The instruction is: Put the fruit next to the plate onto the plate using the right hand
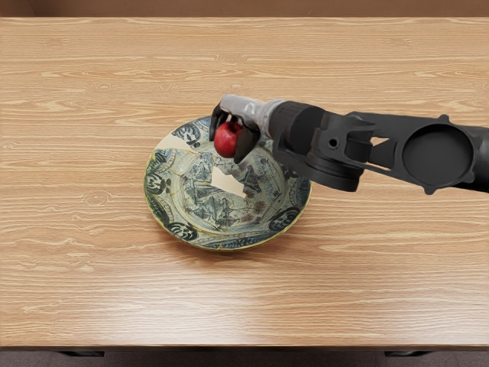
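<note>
We start at our right hand (243, 121). Its dark fingers (216, 119) are curled round a small red fruit (227, 141), pinching it from both sides so that only part of the red skin shows between them. The fruit hangs under the hand, off the surface. From this single view we cannot tell how high it hangs over what lies beneath.

Behind the hand, the right arm (382, 153) runs back to the picture's right edge, passing over the right-hand rim of the plate (157, 183). The left arm is out of view.

The plate is round, shallow and patterned in blue-green, and it sits near the middle of the wooden surface (92, 290). In the picture the fruit lies over the plate's far rim, a little left of its middle. The well of the plate therefore lies from the hand toward the near edge of the surface — that is the relation the coming move turns on.

We judge the carry to be nearly done. What is left is a short reach toward the near side, a lowering, and then opening the fingers. The fruit looks round, so its axis hardly matters, but it may roll. Let go over the rim it could run off the far side; let go over the well, the dished plate should keep it.
</note>
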Robot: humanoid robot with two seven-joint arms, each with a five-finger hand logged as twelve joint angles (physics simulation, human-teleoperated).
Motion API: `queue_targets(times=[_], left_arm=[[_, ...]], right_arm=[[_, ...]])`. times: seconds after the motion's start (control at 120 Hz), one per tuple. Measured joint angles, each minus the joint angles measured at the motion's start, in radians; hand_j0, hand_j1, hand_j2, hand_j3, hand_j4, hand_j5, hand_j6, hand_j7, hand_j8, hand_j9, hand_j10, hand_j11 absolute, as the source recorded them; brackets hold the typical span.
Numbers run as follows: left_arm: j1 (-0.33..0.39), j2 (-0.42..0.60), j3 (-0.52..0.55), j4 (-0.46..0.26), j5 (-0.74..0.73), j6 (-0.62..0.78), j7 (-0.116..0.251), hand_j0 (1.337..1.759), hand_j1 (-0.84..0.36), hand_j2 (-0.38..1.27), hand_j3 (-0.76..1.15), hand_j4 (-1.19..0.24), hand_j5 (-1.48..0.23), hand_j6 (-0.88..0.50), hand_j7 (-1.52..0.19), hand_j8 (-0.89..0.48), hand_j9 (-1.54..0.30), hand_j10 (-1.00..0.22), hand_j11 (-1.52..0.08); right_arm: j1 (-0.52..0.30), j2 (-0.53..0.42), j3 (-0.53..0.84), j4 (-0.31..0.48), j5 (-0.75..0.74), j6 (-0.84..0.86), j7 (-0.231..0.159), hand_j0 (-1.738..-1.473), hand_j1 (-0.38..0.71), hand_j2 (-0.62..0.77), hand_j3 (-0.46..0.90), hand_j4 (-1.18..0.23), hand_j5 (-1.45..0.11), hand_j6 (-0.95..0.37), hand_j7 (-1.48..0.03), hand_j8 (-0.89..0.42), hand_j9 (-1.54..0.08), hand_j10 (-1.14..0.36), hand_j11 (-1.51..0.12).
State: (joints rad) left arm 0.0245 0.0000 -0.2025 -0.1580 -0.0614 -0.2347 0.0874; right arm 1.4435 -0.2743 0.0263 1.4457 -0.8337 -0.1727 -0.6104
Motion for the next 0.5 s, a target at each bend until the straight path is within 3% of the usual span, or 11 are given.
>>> queue_targets(times=[0.217,0.342,0.5], left_arm=[[0.0,0.0,0.001,0.0,0.0,0.0,0.0,1.658,0.35,0.0,0.0,0.0,0.0,0.0,0.0,0.0,0.0,0.0,0.0],[0.0,0.0,0.001,0.0,0.0,0.0,0.0,1.658,0.35,0.0,0.0,0.0,0.0,0.0,0.0,0.0,0.0,0.0,0.0],[0.0,0.0,0.002,0.0,0.0,0.0,0.0,1.658,0.35,0.0,0.0,0.0,0.0,0.0,0.0,0.0,0.0,0.0,0.0]], right_arm=[[0.0,0.007,-0.007,0.002,0.001,-0.01,0.0,-1.654,0.28,0.18,0.0,-0.68,-0.93,-0.37,-0.9,-0.32,-0.93,-0.6,-0.93],[0.01,0.006,-0.005,0.004,-0.005,-0.01,0.0,-1.656,0.0,0.1,0.0,-0.37,-0.51,-0.2,-0.49,-0.18,-0.51,-0.33,-0.51],[0.015,0.003,-0.004,0.01,-0.006,-0.008,0.0,-1.657,-0.19,0.05,0.0,-0.17,-0.23,-0.09,-0.23,-0.08,-0.23,-0.15,-0.23]])
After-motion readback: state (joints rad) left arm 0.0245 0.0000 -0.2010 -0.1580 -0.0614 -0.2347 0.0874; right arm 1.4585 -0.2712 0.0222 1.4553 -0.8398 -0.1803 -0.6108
